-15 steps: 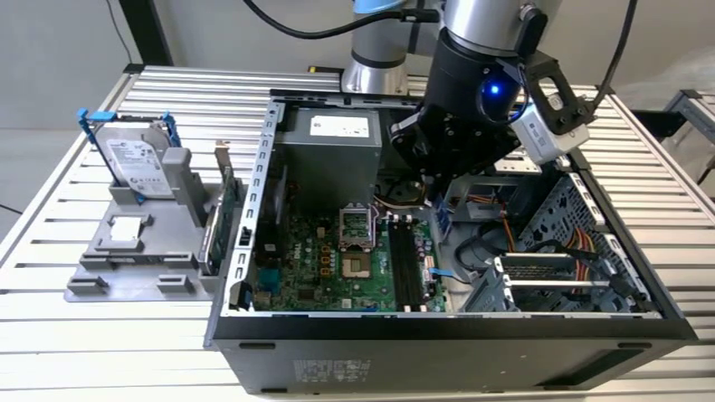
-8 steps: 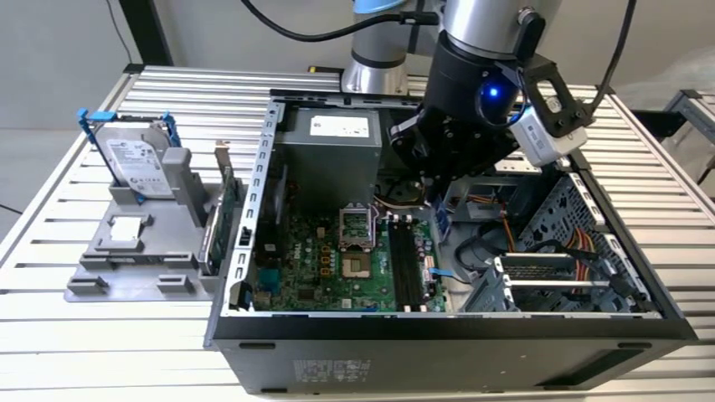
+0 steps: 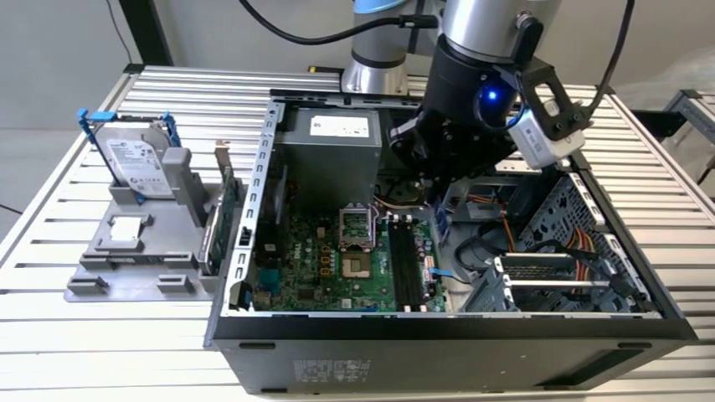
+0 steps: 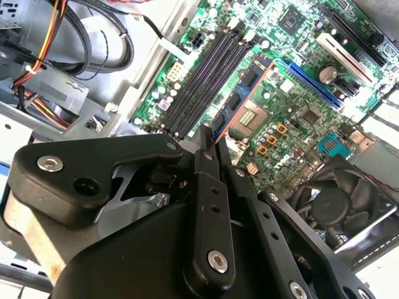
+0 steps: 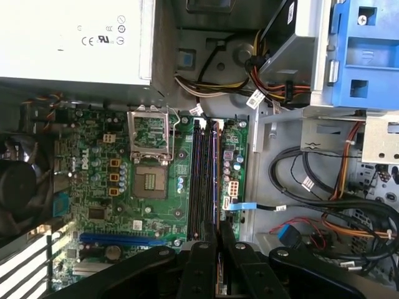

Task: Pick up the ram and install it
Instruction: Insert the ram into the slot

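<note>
- Inside the open computer case (image 3: 447,331), the gripper (image 3: 434,180) hangs over the motherboard (image 3: 324,260).
- In the second wrist view its fingers (image 4: 207,163) are clamped on the ram (image 4: 240,99), which juts out past the fingertips.
- The ram hangs over the memory slots (image 5: 201,180), next to the processor socket (image 5: 149,177). I cannot tell whether it touches a slot.
- On the exterior view's left, a grey stand (image 3: 134,251) on the slatted table (image 3: 67,335) holds a hard drive (image 3: 140,163) in a blue frame and a green card (image 3: 227,213).

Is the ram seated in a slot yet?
No, in the second wrist view the ram is clamped in the jaws, outside the slots.
</note>
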You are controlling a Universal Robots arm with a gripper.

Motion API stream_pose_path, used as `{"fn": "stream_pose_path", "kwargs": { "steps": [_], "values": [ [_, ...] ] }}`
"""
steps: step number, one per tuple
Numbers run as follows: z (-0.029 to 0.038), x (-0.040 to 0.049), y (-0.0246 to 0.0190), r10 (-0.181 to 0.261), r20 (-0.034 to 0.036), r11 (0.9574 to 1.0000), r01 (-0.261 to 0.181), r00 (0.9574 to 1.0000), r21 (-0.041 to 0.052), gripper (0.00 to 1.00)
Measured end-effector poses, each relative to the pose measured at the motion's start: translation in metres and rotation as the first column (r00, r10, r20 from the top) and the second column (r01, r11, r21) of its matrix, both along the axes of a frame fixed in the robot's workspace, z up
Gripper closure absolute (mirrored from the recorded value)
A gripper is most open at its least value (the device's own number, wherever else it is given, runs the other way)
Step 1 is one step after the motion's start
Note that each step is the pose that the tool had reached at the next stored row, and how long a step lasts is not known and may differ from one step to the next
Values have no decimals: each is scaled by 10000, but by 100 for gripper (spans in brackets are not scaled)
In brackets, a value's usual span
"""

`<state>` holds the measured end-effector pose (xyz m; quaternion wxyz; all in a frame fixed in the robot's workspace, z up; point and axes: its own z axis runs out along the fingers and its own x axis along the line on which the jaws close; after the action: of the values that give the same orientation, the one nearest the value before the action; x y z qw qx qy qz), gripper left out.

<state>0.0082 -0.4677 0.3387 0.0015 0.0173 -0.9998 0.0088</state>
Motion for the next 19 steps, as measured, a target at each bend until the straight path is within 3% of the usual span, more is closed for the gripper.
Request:
{"fn": "stream_pose_path", "kwargs": {
  "steps": [19],
  "values": [
    [-50, 0, 2, 0, -1, 10000, 0, 10000, -24, 100]
  ]
}}
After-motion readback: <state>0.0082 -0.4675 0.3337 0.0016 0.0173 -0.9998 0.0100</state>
